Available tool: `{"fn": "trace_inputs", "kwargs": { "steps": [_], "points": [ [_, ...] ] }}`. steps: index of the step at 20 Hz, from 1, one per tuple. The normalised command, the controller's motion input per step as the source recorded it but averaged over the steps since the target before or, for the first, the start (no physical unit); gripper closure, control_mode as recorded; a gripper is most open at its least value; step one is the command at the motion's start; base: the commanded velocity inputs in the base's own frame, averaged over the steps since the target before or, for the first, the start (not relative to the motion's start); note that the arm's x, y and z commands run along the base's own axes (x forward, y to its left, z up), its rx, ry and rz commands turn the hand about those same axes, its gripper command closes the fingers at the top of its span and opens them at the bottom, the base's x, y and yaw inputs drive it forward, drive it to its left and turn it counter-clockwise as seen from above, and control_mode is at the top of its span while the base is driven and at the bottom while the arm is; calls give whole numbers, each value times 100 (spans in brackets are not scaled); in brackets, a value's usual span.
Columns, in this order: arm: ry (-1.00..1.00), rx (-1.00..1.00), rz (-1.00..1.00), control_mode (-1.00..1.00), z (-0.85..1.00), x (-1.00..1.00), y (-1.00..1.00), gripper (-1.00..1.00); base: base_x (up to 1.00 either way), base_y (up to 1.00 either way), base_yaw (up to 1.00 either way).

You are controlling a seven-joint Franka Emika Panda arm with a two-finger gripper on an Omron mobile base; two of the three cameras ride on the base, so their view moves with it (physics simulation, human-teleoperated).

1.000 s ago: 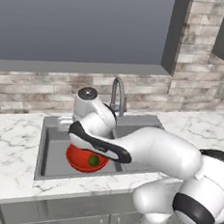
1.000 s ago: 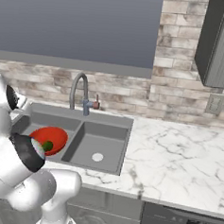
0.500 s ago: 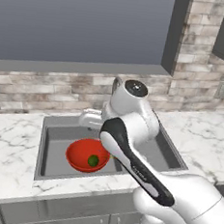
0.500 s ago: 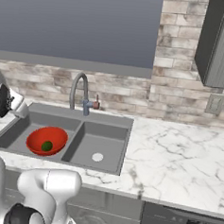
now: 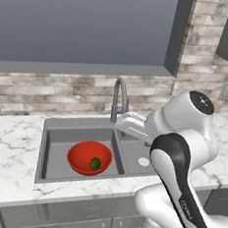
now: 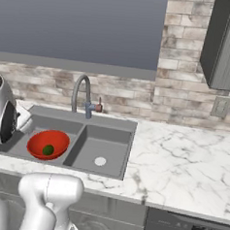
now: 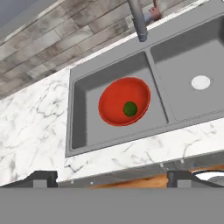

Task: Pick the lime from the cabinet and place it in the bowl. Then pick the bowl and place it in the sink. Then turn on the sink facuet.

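Two finger tips of the gripper stand wide apart with nothing between them, high above the front edge of the sink.

Location of task items: the bowl rests in the left basin, roughly central. The lime lies inside the bowl, toward its right front. The faucet rises from the sink's rear edge, at the divider between the two basins. Its small side lever projects to the right of the stem.

Remaining step, by judgement: open the faucet.

Handling, by judgement:
- The lever is rigid metal, short and smooth. It should swing on a pivot under light force.
- Take hold at its free end, or push there with one finger tip; that end gives the most leverage.
- The polished surface may let the pads slip, so keep contact square to the lever.
- The gooseneck spout is stiff but is not the part to grip.
- The bowl is glossy, and the lime can roll in it if the bowl is bumped.

Markings: no brand, label or legible writing on any item.
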Motion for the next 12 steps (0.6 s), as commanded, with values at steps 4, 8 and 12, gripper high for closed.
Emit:
{"fn": "trace_inputs", "kwargs": {
  "steps": [4,8,12],
  "points": [
    [0,19,-18,-100,33,-1,-67,-100,0,0,0],
    [0,23,-30,-100,9,-2,-97,-100,0,0,0],
    [0,28,-43,-100,3,25,-90,-100,0,0,0]
  ]
}}
